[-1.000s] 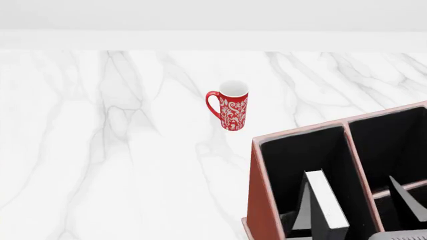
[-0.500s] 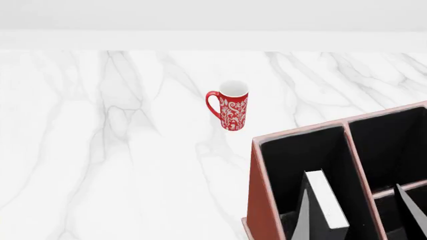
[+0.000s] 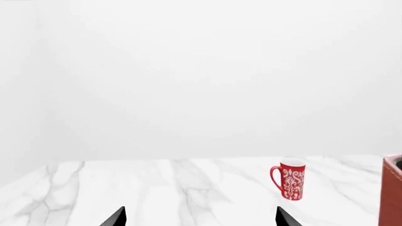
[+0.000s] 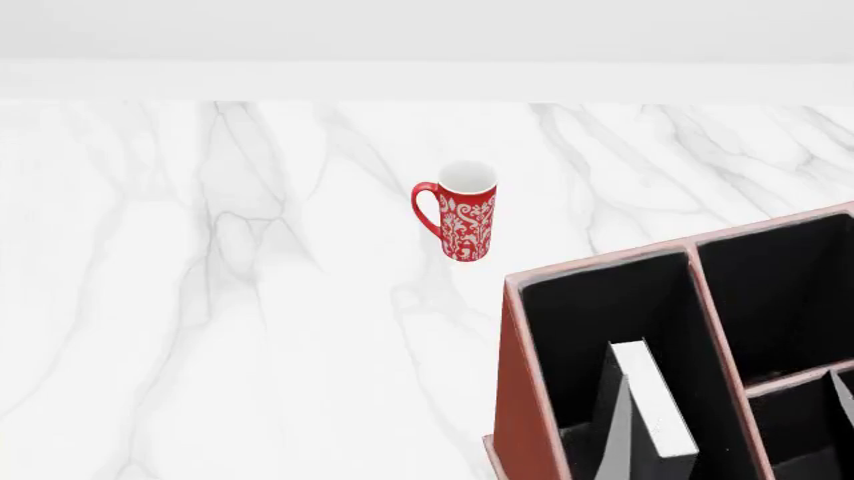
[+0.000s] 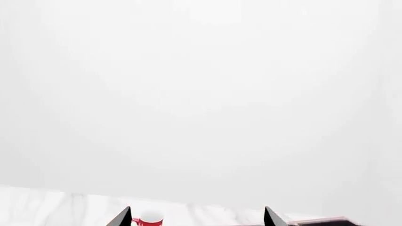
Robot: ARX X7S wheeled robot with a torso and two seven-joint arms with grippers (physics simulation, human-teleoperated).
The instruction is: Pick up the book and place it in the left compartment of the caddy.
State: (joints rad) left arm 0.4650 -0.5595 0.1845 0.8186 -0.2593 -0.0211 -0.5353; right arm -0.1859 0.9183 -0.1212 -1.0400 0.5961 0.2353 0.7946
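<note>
The reddish-brown caddy (image 4: 521, 400) stands at the lower right of the head view. The black book (image 4: 651, 400) stands inside its left compartment (image 4: 601, 300), white page edges facing up, with no gripper touching it. Of my right gripper, both grey fingertips show, one in front of the book and one at the right edge, over a smaller section. In the right wrist view my right gripper (image 5: 196, 219) is open and empty, high above the caddy's rim (image 5: 320, 220). My left gripper (image 3: 199, 219) is open and empty over the marble, with the caddy's side (image 3: 392, 190) off to one side.
A red patterned mug (image 4: 461, 220) stands upright on the white marble table (image 4: 200, 300), behind and left of the caddy. The mug (image 3: 289, 181) also shows in the left wrist view, and its rim (image 5: 148, 220) in the right wrist view. A white wall runs behind the table.
My right gripper has drawn back toward the bottom of the head view, with both fingertips still showing at the lower right. The book stays put in the left compartment.
</note>
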